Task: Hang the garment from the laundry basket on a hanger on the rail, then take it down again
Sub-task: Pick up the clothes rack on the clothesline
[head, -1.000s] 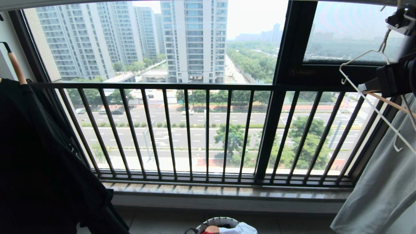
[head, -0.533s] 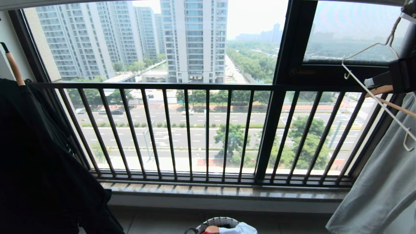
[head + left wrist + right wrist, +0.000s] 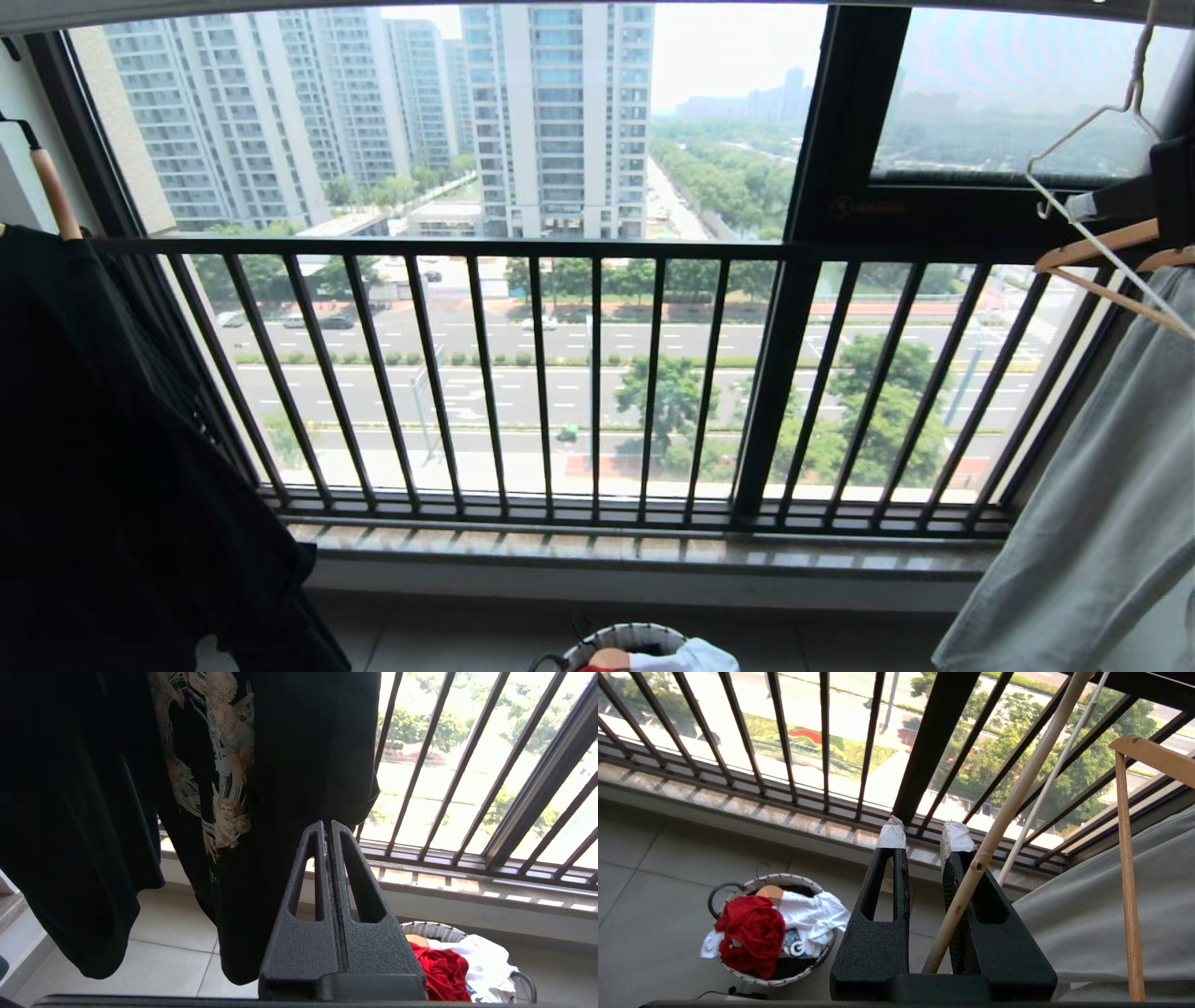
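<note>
The garment (image 3: 752, 933) is lying bunched in the laundry basket (image 3: 794, 876), which is sitting on the floor just below the black railing (image 3: 596, 373). The right gripper (image 3: 922, 840) is hanging high, above the railing's right end, at the hanger (image 3: 1120, 266); whether its jaws are pinching it cannot be told. The left gripper (image 3: 327, 828) is pointing at the black shirt, jaws pressed together on its fabric.

Balcony window with black railing (image 3: 597, 248) and hanging clothes.
Black printed shirt (image 3: 243, 765) at left; pale grey garment (image 3: 1092, 523) on wooden hanger (image 3: 1111, 245) at right.
</note>
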